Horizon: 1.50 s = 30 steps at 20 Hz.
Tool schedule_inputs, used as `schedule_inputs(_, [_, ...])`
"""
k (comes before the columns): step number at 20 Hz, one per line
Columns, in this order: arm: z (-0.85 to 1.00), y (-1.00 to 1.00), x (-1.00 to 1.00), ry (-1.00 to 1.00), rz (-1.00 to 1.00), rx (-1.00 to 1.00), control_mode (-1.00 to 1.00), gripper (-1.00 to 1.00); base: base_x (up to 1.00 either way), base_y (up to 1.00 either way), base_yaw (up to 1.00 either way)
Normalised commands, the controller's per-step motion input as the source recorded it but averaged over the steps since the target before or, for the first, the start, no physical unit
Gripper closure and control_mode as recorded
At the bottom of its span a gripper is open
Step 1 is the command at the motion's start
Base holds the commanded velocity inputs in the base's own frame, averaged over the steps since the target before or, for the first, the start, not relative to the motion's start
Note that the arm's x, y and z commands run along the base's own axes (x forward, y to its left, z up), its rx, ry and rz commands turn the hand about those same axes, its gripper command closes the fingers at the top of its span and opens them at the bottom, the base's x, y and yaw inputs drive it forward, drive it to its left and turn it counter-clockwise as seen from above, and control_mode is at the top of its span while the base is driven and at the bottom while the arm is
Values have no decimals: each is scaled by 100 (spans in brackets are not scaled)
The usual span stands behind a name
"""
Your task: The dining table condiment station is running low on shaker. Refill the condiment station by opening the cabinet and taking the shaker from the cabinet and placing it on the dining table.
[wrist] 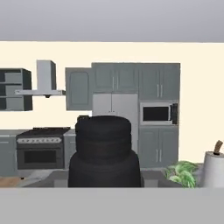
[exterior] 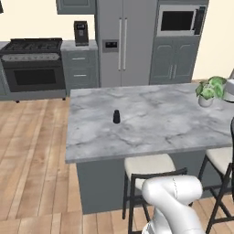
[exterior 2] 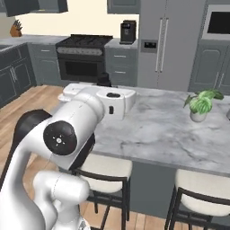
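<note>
The dining table (exterior: pixel 160 132) has a grey-veined marble top. In the left base view a small black shaker (exterior: pixel 116 116) stands upright by itself, left of the table's middle. In the right base view my white hand reaches over the table's left part, and the black shaker it holds (exterior 2: pixel 104 81) shows as a dark tip at its far end. In the hand view a black shaker (wrist: pixel 105 153) looms right in front of the hand, upright, held above the tabletop. It covers my fingertips, which seem shut on it. The two shakers are not the same one. The cabinet (wrist: pixel 78 89) hangs on the far wall, door shut.
A potted plant (exterior: pixel 208 91) and a pale kettle stand at the table's right end. Stools (exterior: pixel 151 169) line its near side. Beyond the table are the stove (exterior: pixel 34 64), a coffee machine (exterior: pixel 81 33), the fridge (exterior: pixel 123 41) and a microwave (exterior: pixel 178 20).
</note>
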Motion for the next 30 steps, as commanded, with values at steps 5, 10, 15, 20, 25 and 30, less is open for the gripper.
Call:
schedule_inputs(5, [-93,-1,85,8,43,-1,-100,100,0,0,0])
schedule_inputs(10, [-100,0,93,5,45,-3,-100,100,0,0,0])
schedule_inputs(15, [-80,7,52,4,36,-1,-100,100,0,0,0])
schedule_inputs(20, [-71,22,62,0,27,0,-100,100,0,0,0])
schedule_inputs(25, [-52,0,57,0,16,0,-100,100,0,0,0])
schedule_inputs(30, [-50,0,51,0,11,0,-100,100,0,0,0])
